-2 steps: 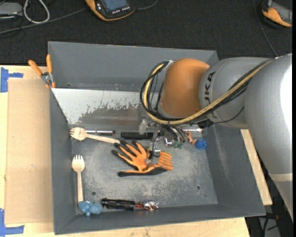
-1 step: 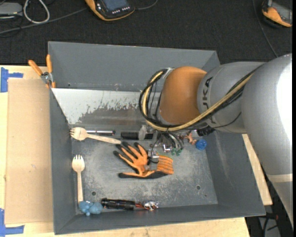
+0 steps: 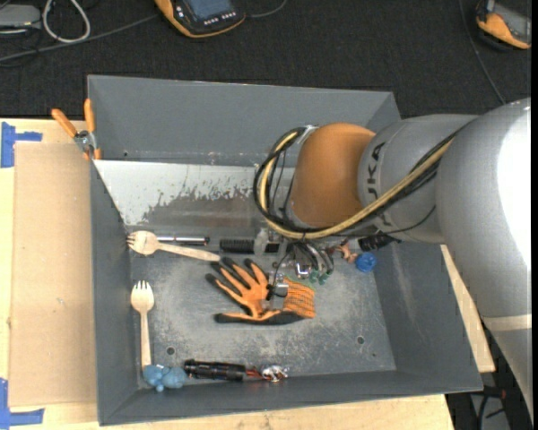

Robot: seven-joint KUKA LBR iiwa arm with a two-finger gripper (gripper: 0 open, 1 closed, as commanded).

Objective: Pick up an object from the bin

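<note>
An orange and black work glove [image 3: 247, 287] lies flat in the middle of the bin floor, its digits pointing left. My gripper [image 3: 282, 281] hangs under the orange wrist cover, directly over the glove's right end near the cuff, low and close to the fabric. A small blue piece [image 3: 366, 262] lies just right of the gripper. A short black bar [image 3: 237, 245] lies just behind the glove, near the back wall.
Two pale wooden forks lie at the left, one angled [image 3: 170, 246] and one upright [image 3: 143, 316]. A black and red tool [image 3: 222, 371] lies along the front wall beside a blue lump [image 3: 162, 379]. A black pen [image 3: 183, 239] lies near the back.
</note>
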